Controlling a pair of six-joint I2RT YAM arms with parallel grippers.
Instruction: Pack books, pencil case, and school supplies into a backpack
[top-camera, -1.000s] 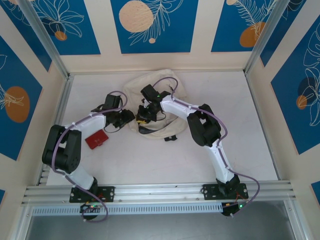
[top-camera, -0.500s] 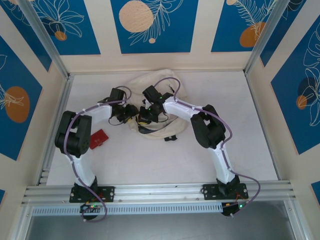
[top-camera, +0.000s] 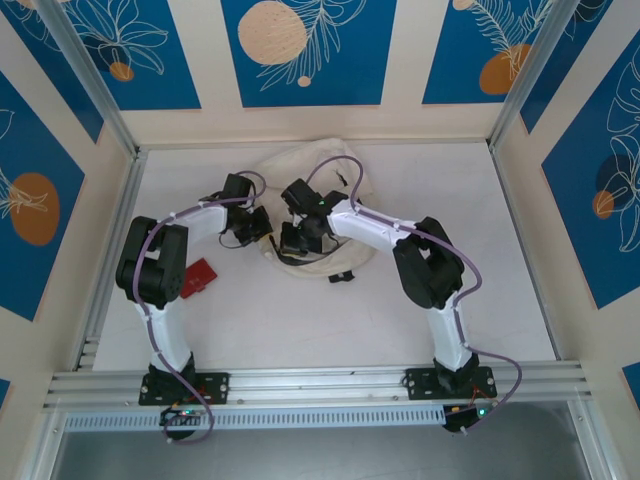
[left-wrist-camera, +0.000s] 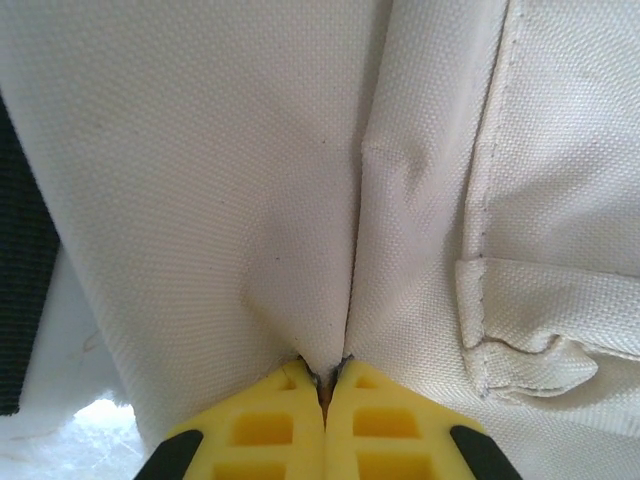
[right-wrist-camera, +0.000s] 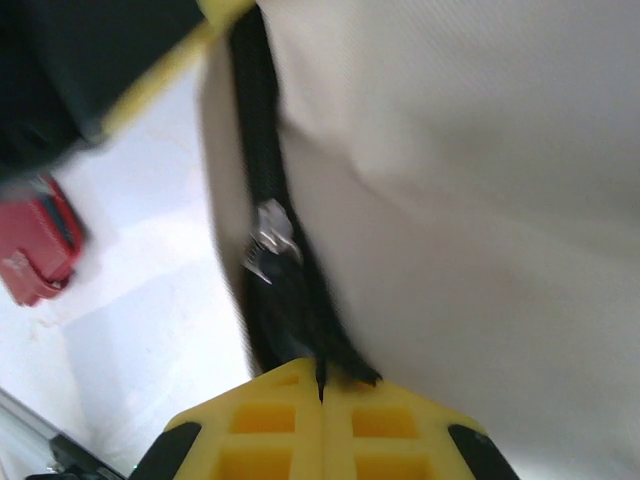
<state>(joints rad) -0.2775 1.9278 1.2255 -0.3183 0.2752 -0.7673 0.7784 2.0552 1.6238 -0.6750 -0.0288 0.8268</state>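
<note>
The cream canvas backpack (top-camera: 322, 165) lies at the back middle of the table. My left gripper (top-camera: 264, 236) is at its left edge; in the left wrist view it (left-wrist-camera: 325, 385) is shut on a pinched fold of the backpack's canvas (left-wrist-camera: 250, 180). My right gripper (top-camera: 288, 243) is close beside it. Seen from the right wrist, it (right-wrist-camera: 320, 378) is shut on the backpack's black zipper band (right-wrist-camera: 285, 300), just below a metal zipper pull (right-wrist-camera: 268, 242). A red pencil case (top-camera: 198, 277) lies on the table left of the bag, also as a blurred red pencil case (right-wrist-camera: 35, 250). The books are out of view.
A black strap end (top-camera: 342, 276) trails from the bag's near side. A metal rail (top-camera: 320, 382) runs along the table's near edge, and patterned walls (top-camera: 305, 50) close in the back and sides. Both arms crowd together at the bag's left front.
The left arm has moved down slightly at the backpack's edge, and its gripper has shut on the canvas. The right gripper has closed and shifted slightly.
</note>
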